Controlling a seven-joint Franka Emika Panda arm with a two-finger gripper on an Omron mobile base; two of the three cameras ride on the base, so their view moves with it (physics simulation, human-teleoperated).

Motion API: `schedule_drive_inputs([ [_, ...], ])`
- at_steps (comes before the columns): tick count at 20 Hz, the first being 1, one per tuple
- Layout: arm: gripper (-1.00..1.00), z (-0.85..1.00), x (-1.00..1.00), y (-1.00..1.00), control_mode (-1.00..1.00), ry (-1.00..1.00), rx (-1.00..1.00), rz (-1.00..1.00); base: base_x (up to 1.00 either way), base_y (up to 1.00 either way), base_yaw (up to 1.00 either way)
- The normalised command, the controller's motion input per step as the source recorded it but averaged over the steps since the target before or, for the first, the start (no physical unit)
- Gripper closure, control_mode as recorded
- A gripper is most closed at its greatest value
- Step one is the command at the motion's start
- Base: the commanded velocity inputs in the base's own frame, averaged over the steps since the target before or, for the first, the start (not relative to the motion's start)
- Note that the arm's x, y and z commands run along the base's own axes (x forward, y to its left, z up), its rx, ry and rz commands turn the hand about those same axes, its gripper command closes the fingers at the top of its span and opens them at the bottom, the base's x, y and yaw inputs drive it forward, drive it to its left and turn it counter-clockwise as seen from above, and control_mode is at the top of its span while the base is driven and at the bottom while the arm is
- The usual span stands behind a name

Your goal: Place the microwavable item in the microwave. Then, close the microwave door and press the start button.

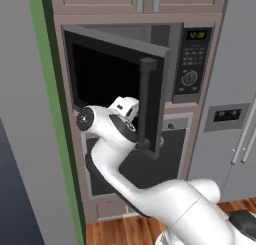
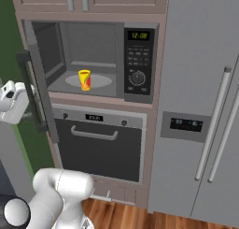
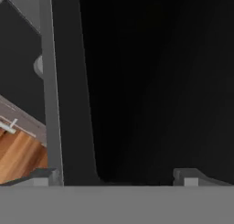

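Green wall edging [image 2: 28,144] runs down the far left, beside the white arm's claw [image 3: 116,175], whose two dark fingertips [image 3: 43,175] stand spread and released against the black glass of the large dark microwave door [image 2: 39,88]. That door stands swung out leftward, its free edge toward the robot. Right of it, inside the wide built-in dark microwave [image 2: 140,60], the small yellow tapered cup [image 2: 84,79] stands upright on the round turntable [image 2: 100,81], long axis vertical, open room all around.
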Motion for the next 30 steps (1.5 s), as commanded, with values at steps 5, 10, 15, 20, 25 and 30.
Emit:
schedule_drive_inputs([
  [5, -1.00, 0.04, 0.76, -0.88, -1.00, 0.00, 0.17, 0.01, 0.00, 0.00, 0.00],
  [10, -1.00, 0.04, 0.84, -0.58, -1.00, 0.00, 0.13, 0.02, 0.00, 0.00, 0.00],
  [15, -1.00, 0.16, 0.82, -0.38, -1.00, 0.00, 0.07, 0.04, 0.00, 0.00, 0.00],
  [20, -1.00, 0.29, 0.71, -0.15, -1.00, -0.02, 0.02, 0.05, 0.00, 0.00, 0.00],
  [25, -1.00, 0.03, 0.46, -0.12, -1.00, -0.07, 0.02, 0.04, 0.00, 0.00, 0.00],
  [30, -1.00, 0.00, 0.32, -0.18, -1.00, -0.11, 0.05, 0.08, 0.00, 0.00, 0.00],
])
